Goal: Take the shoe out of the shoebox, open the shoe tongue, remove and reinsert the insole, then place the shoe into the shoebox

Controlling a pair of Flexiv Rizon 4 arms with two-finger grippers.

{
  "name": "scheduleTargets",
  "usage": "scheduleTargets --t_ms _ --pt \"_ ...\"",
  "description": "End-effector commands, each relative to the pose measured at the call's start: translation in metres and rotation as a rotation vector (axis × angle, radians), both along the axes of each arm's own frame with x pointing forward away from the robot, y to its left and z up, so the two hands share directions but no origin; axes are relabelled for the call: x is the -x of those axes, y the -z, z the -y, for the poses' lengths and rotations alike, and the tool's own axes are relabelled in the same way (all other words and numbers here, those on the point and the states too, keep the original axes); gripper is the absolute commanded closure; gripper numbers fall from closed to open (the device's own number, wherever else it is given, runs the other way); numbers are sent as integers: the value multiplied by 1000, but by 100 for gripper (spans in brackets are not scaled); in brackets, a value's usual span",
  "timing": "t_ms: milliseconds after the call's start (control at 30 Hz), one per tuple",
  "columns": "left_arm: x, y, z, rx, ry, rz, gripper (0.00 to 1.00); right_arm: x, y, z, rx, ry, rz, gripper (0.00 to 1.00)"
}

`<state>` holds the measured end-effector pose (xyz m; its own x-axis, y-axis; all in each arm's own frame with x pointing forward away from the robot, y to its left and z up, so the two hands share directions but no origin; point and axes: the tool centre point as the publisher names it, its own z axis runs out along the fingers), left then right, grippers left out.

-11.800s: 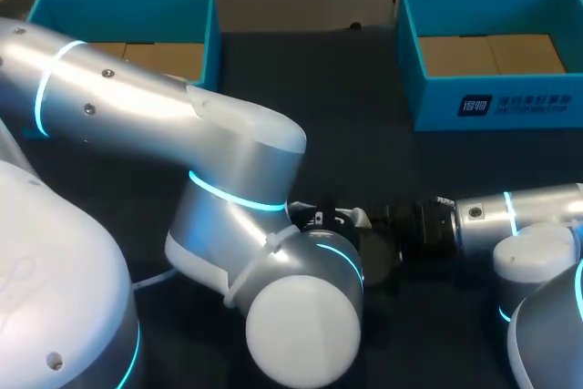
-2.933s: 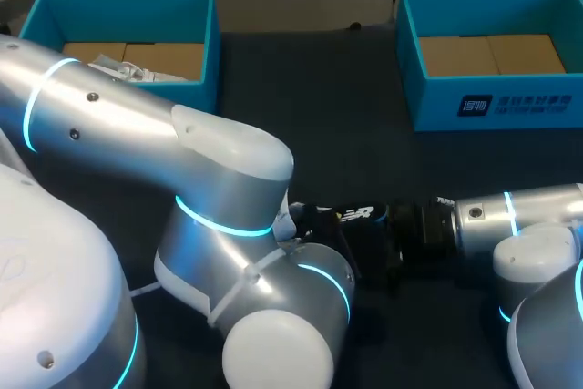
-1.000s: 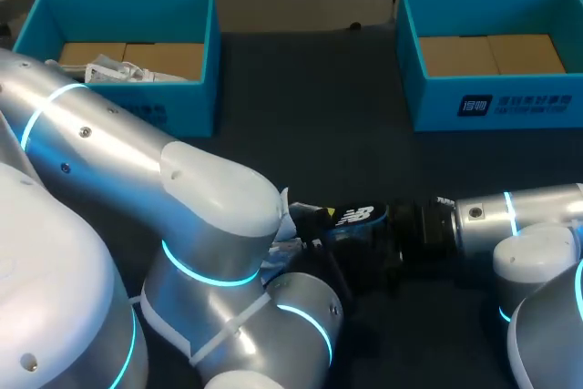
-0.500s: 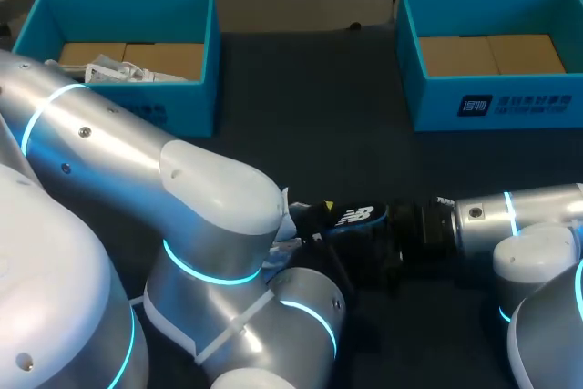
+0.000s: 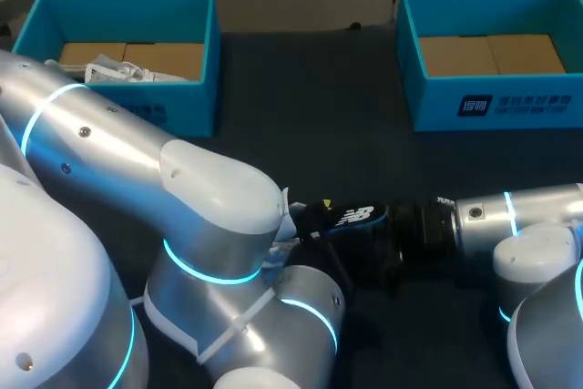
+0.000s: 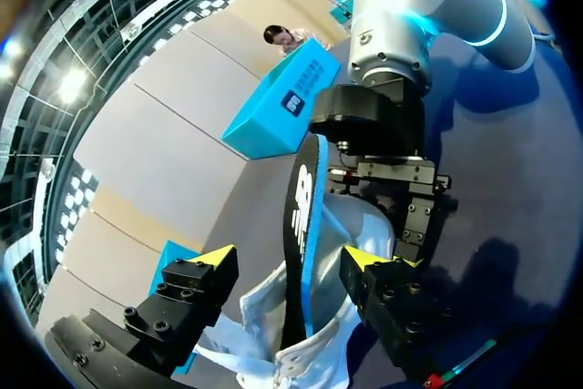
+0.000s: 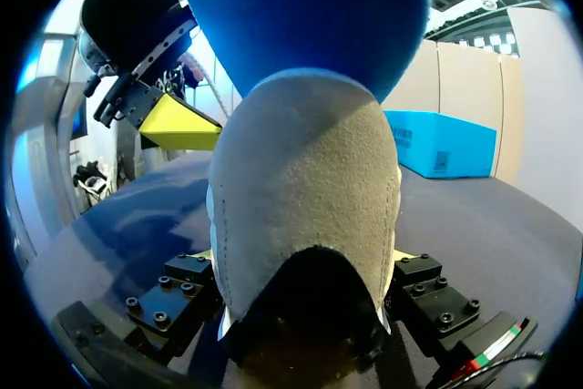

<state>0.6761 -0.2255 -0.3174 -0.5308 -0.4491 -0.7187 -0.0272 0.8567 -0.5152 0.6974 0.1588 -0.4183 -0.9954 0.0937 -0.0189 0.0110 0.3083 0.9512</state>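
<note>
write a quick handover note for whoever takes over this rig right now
Hands: right hand shut on the heel of the shoe; left hand open, fingers either side of the insole, not clamping it.
Things: shoe over the table, outside the left shoebox and the right shoebox; insole stands partly out of it.
Done: shoe unboxed.
Left: finish the insole (going out or in, cannot tell), then box the shoe.

Black logo panel with a line of characters on front wall of right shoebox, too small to make out. Fainter print on left shoebox, illegible. White letter mark on dark insole.
</note>
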Motion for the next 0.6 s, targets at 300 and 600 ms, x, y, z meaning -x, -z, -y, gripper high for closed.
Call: scheduleTargets --t_ms 300,600 --pt "6 -6 -10 14 6 16 26 0 -1 -1 5 1 -1 100" --pt "4 -4 -6 9 12 18 29 0 -1 -1 5 1 -1 100"
